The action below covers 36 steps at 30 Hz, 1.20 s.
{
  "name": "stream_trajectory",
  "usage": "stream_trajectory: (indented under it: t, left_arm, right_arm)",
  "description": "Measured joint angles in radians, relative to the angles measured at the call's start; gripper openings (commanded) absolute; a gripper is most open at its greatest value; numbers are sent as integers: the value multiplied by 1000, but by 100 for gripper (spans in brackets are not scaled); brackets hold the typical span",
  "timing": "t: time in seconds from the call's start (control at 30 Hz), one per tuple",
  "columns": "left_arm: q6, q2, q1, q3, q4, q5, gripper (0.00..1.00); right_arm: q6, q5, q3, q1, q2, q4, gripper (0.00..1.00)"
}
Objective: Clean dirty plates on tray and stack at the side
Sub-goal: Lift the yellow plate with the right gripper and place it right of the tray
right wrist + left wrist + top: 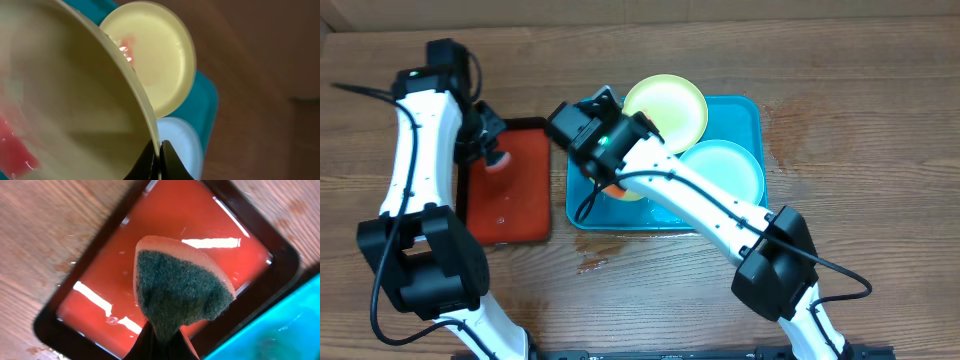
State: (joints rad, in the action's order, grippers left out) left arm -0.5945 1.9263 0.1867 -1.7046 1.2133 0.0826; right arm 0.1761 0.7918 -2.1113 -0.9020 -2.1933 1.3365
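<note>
My right gripper (159,155) is shut on the rim of a yellow-green plate (75,100) with red smears and holds it tilted over the left end of the teal tray (752,115). In the overhead view this gripper (607,172) and its arm hide most of the held plate (623,190). A second yellow-green plate (665,108) with a faint red smear (155,65) lies at the tray's far side. The pale mint plate (725,170) lies at the tray's right, also in the right wrist view (180,145). My left gripper (162,347) is shut on a sponge (180,290).
The sponge has a green scouring face and an orange back and hangs over a wet red tray with a black rim (175,220), which lies left of the teal tray (280,325). In the overhead view the red tray (520,190) sits on the wooden table (860,140).
</note>
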Motion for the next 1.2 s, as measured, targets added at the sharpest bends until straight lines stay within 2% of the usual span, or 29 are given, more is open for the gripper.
stream_trajectory:
  t: [0.33, 0.57, 0.63, 0.77, 0.9, 1.03, 1.1, 1.13, 1.2]
  left_arm:
    - [2, 0, 47, 0, 7, -5, 4]
    - [2, 0, 46, 0, 6, -5, 4]
    - [3, 0, 46, 0, 6, -5, 4]
    - [3, 0, 46, 0, 7, -8, 4]
    - [2, 0, 46, 0, 7, -8, 4]
    - [2, 0, 46, 0, 7, -11, 4]
    - [3, 0, 46, 0, 7, -12, 4]
    - [3, 0, 46, 0, 7, -12, 4]
    - [3, 0, 46, 0, 9, -12, 4]
  right_arm:
    - [-220, 426, 0, -128, 0, 7, 4]
    - [-250, 498, 0, -159, 0, 6, 4]
    - [-247, 436, 0, -154, 0, 3, 4]
    - [-236, 181, 0, -109, 0, -28, 4]
    - [-199, 126, 0, -31, 0, 42, 4]
    - [-148, 95, 0, 35, 13, 2, 4]
    - [-135, -11, 0, 76, 31, -37, 8]
    - [-124, -115, 0, 123, 48, -51, 4]
    - [-121, -294, -2, 207, 62, -55, 4]
